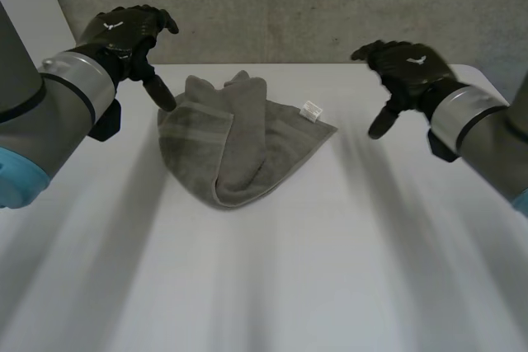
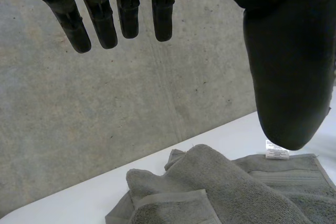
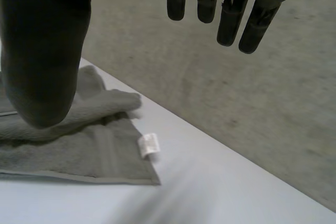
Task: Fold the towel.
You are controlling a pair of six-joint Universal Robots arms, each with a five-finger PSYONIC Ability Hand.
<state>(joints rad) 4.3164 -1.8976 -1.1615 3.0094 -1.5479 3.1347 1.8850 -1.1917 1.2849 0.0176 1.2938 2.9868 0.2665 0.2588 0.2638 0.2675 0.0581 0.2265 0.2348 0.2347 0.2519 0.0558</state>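
- Two hands hover holding nothing, head view: left hand (image 1: 124, 32) at 10 o'clock of crumpled towel (image 1: 239, 142) on table (image 1: 330, 269), right hand (image 1: 408, 68) at 3 o'clock, apart.
- Left wrist view: fingers (image 2: 105, 24) straight; towel soft, limp.
- Right wrist view: fingers relaxed; label (image 3: 148, 146) corner probably easiest pinch.

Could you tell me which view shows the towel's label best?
Right wrist view: the label lies clear at the towel corner. Head view shows it smaller; in the left wrist view the left robot hand partly covers it.

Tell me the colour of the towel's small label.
White. The label on the grey towel shows best in the right wrist view.
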